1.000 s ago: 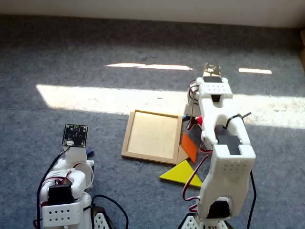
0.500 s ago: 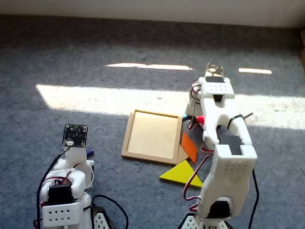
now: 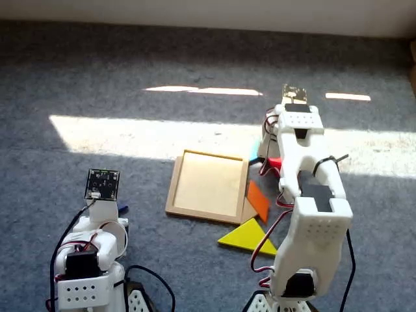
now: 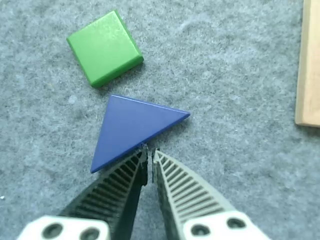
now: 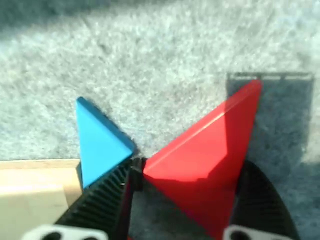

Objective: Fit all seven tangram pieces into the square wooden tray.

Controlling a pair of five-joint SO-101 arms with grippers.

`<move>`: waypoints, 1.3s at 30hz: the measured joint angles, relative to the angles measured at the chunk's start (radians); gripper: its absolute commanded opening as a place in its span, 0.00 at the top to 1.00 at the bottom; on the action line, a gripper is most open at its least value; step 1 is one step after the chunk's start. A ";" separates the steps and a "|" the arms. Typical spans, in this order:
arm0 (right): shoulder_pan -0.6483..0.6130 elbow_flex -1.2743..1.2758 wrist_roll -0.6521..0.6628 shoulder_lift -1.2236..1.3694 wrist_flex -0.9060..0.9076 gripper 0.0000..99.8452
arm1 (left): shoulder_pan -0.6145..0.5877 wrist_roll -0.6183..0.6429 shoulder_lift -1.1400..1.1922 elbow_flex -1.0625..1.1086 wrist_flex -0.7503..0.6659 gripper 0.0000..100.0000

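The red triangle (image 5: 200, 160) is at 2 o'clock from the wooden tray (image 3: 207, 182), clamped between the jaws of my right gripper (image 5: 192, 174). I think I should hold it level, clear the light blue triangle (image 5: 97, 142) just beside it, and carry it toward 8 o'clock.

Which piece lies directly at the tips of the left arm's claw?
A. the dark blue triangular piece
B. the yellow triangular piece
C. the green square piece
A: the shut left claw has its tips at the edge of the dark blue triangular piece; the green square piece lies beyond it.
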 measured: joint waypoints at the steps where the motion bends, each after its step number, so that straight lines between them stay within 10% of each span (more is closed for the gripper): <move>1: 0.002 0.000 0.003 0.000 0.008 0.79 | 0.000 0.000 0.000 0.000 0.000 0.96; 27: -0.410 0.086 0.002 -0.276 0.094 0.79 | 0.000 0.000 0.000 0.000 0.000 0.96; 39: -0.473 0.087 -0.350 -0.180 0.094 0.79 | 0.000 0.000 0.000 0.000 0.000 0.96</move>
